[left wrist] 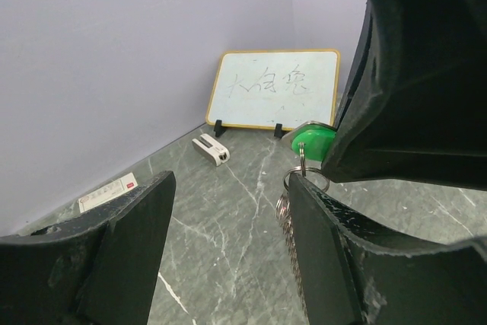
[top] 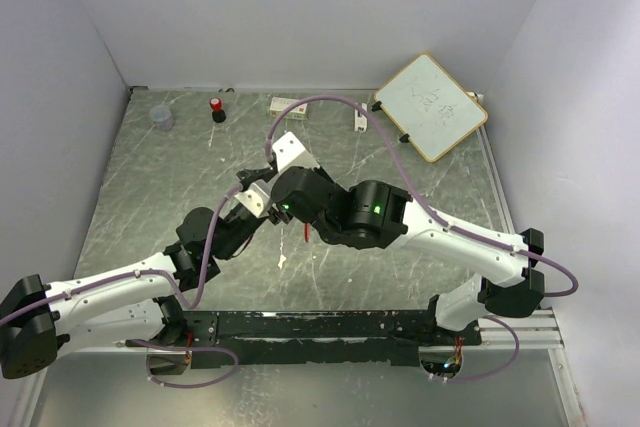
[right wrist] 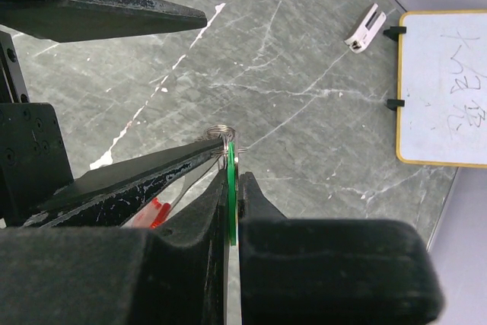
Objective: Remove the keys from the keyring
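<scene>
**Green key [right wrist: 230, 195] pinched, keyring [left wrist: 303, 180] ungripped**

Top: red key [top: 303, 234] hangs below the pinch.
Left wrist: my left gripper [left wrist: 232, 188] gapes empty, keyring just beside its right finger.
Right wrist: my right gripper [right wrist: 232, 169] clamps the green key.
Risk: closing off-centre knocks the keyring aside.

I see the counter [right wrist: 304, 58] as a dark grey, stone-like surface with pale veins, a little glossy. The jaws look like matt black plastic, scuffed whitish at the edges. The green key [left wrist: 312, 142] has a smooth, shiny plastic head; the keyring [left wrist: 285, 222] is dull grey metal.
</scene>
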{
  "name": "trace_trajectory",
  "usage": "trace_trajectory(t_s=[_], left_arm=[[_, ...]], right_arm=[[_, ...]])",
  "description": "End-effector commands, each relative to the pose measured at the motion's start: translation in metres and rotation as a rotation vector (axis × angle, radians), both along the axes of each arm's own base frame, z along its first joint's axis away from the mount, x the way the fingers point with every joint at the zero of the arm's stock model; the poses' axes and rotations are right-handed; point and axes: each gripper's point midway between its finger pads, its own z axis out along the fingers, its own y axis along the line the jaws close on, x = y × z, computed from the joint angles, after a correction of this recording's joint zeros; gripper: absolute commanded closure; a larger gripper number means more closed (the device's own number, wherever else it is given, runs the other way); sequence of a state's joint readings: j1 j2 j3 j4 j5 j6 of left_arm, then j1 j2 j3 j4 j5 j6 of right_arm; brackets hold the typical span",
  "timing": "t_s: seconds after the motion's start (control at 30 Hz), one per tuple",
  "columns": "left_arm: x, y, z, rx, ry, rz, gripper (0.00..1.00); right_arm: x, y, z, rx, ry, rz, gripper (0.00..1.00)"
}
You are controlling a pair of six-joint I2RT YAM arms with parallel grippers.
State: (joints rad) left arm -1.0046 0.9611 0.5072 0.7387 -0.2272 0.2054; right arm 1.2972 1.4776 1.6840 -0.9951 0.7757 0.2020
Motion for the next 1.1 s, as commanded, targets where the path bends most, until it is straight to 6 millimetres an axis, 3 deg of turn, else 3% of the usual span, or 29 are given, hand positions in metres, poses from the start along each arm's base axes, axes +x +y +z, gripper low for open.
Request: trace_trajectory(t_s=[0.0, 0.6, 1.07], left_arm=[[-0.004, 0.0, 0.014, -0.042, -0.036, -0.022, 0.28], [-0.014, 0.005, 0.013, -0.056, -0.115, -0.048, 0.29], [-0.014, -0.004, 0.013, -0.05, -0.121, -0.072, 0.34]], right_arm=[[-0.001, -0.001, 0.013, 0.042, -0.024, 0.006, 1.0], [-0.006, 0.012, 0.014, 0.034, -0.024, 0.052, 1.0], [-0.009, 0.019, 0.012, 0.023, -0.027, 0.071, 1.0]])
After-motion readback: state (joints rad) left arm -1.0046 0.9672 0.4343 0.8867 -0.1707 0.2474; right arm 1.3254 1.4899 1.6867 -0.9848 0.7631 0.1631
